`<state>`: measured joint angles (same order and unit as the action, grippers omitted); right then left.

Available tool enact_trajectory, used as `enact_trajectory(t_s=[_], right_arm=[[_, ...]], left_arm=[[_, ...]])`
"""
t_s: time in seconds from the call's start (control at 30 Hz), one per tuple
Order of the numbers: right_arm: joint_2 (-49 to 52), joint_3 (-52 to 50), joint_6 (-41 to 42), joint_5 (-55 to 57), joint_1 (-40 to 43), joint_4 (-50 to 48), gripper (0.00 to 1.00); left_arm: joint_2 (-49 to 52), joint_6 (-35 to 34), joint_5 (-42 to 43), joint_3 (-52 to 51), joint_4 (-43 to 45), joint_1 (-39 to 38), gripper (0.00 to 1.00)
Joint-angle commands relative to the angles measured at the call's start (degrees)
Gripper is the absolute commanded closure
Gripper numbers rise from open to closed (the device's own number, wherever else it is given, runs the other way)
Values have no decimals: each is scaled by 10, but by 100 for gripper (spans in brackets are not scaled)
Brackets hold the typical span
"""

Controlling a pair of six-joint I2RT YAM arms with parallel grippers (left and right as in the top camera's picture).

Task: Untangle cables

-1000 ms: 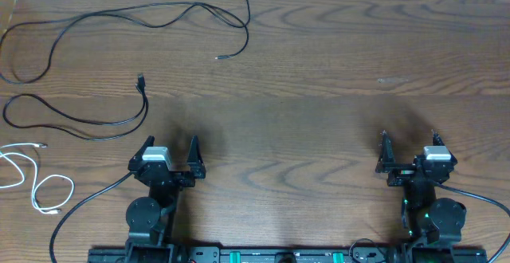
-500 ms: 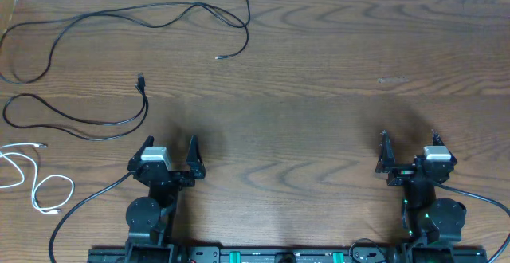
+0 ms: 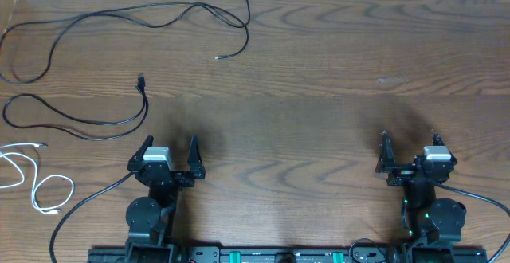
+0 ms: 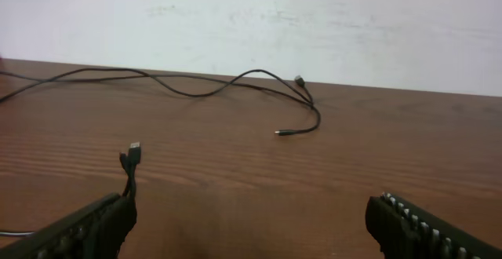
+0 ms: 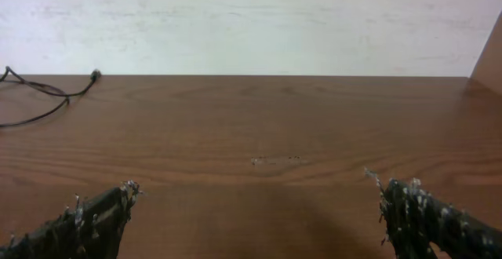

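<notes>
Left gripper (image 3: pixel 170 144) and right gripper (image 3: pixel 408 138) both have their fingers spread wide. The long thin black cable (image 3: pixel 119 10), shorter black cable (image 3: pixel 146 104) and thin white cable (image 3: pixel 24 145) hug the brown wooden table's (image 3: pixel 303 96) left side, and the white one seems to run off the edge.

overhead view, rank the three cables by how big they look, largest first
1. long black cable, sprawled along the far edge
2. shorter black cable, nearer the arms
3. white cable, looped at the left edge; the frame cuts part of it off, so its full length is unsure
</notes>
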<state>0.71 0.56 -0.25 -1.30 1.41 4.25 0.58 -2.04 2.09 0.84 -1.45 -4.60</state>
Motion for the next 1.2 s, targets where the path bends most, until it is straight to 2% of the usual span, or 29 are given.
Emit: enact_trajectory(t_s=[0.0,1.17], right_arm=[[-4,-2,4,5,-3,1,1],[-4,-2,4,5,-3,1,1]], left_arm=[[-5,12,-42,-6,-28,2,1],[-3,16,-57,-6,-25,2,1]])
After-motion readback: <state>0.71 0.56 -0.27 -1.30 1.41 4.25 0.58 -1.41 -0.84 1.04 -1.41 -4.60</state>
